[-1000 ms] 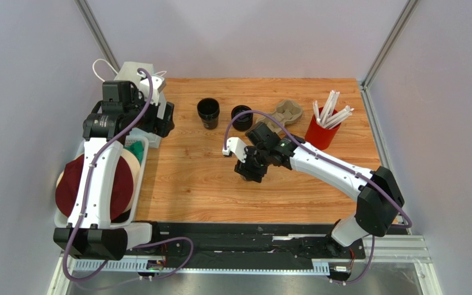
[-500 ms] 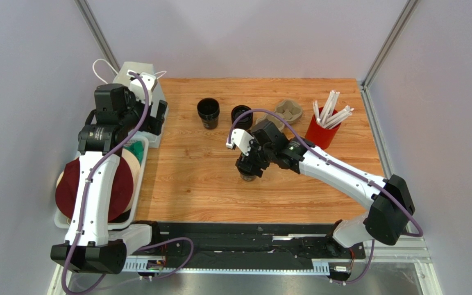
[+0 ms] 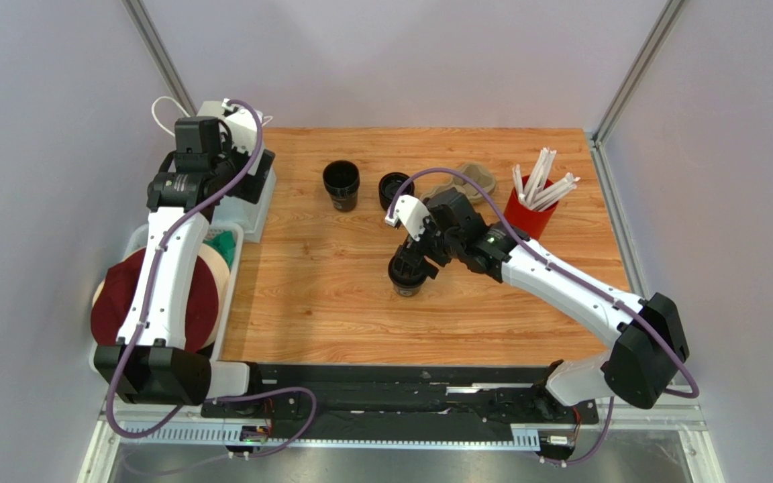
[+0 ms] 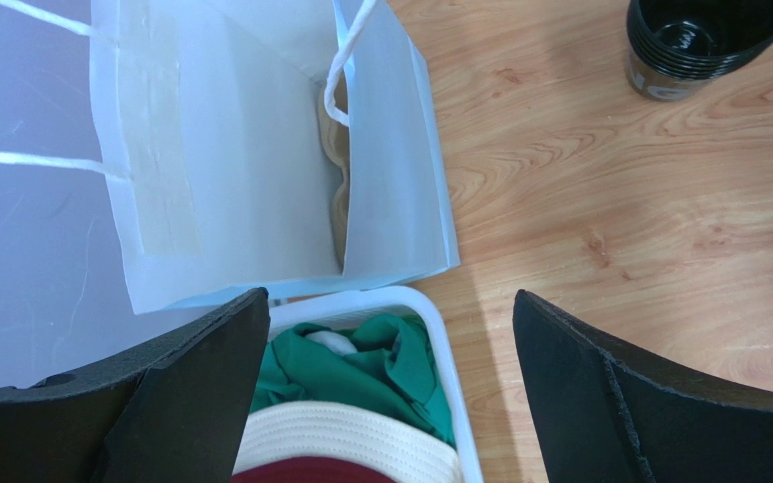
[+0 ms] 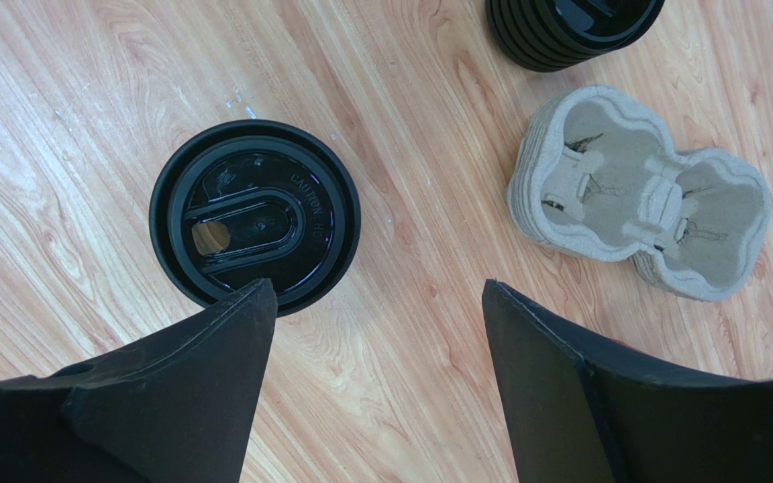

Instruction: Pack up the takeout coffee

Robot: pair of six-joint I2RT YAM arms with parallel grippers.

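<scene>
The takeout coffee (image 3: 408, 275), a small black cup with its round black lid on, stands upright on the wooden table near the middle. In the right wrist view it (image 5: 254, 211) lies just beyond my left fingertip. My right gripper (image 3: 424, 254) (image 5: 375, 289) is open and empty, above and just to the right of the cup, not touching it. The white paper bag (image 3: 252, 201) (image 4: 239, 151) stands open at the table's far left with a brown carrier inside. My left gripper (image 3: 257, 164) (image 4: 389, 302) is open and empty above the bag's near edge.
A taller black cup (image 3: 341, 184) (image 4: 698, 40), a stack of black lids (image 3: 396, 187) (image 5: 572, 25) and a cardboard cup carrier (image 3: 476, 179) (image 5: 643, 191) stand at the back. A red cup of straws (image 3: 528, 213) is back right. A white bin (image 3: 227, 302) (image 4: 441, 342) with green cloth and a hat sits left.
My right gripper has let go of the lidded cup and drawn back up and to the right. My left arm has swung toward the back, over the bag.
</scene>
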